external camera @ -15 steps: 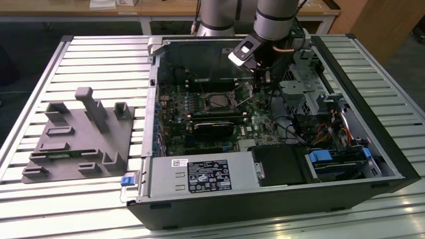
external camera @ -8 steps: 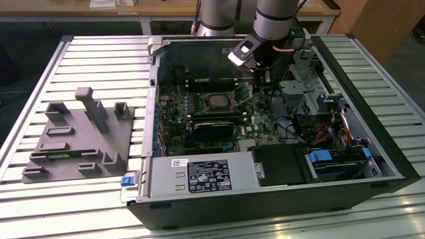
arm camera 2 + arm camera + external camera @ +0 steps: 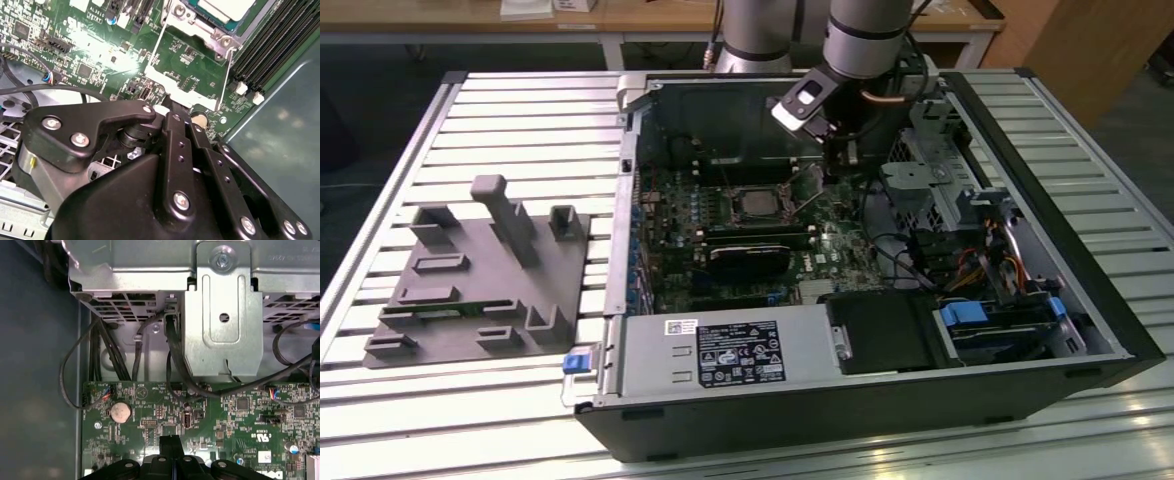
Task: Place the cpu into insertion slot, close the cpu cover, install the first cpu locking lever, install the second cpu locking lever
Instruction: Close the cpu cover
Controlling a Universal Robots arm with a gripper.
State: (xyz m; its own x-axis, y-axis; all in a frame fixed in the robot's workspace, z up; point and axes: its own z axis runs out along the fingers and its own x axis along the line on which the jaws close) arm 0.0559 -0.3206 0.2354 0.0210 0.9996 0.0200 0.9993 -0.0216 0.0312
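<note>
The cpu (image 3: 754, 205) lies in the insertion slot (image 3: 200, 30) in the middle of the green motherboard (image 3: 670, 215), its pale top (image 3: 220, 7) facing up. The metal cover (image 3: 180, 87) stands raised at the slot's edge nearest my gripper. Two thin wire levers (image 3: 156, 50) (image 3: 228, 75) are up alongside it. My gripper (image 3: 843, 155) hangs inside the case to the exterior view's right of the slot. Its black fingers are shut with nothing between them. In the second wrist view the gripper (image 3: 172, 116) tip is right at the cover's outer edge. The first wrist view shows the gripper (image 3: 170, 442) just over the board.
A metal drive cage (image 3: 222, 315) and black cables (image 3: 100, 355) crowd the case close to my gripper. Long memory slots (image 3: 270, 45) run beside the socket. A black module (image 3: 747, 262) and the power supply (image 3: 720, 350) sit nearer the front. A grey fixture (image 3: 480, 270) lies outside the case.
</note>
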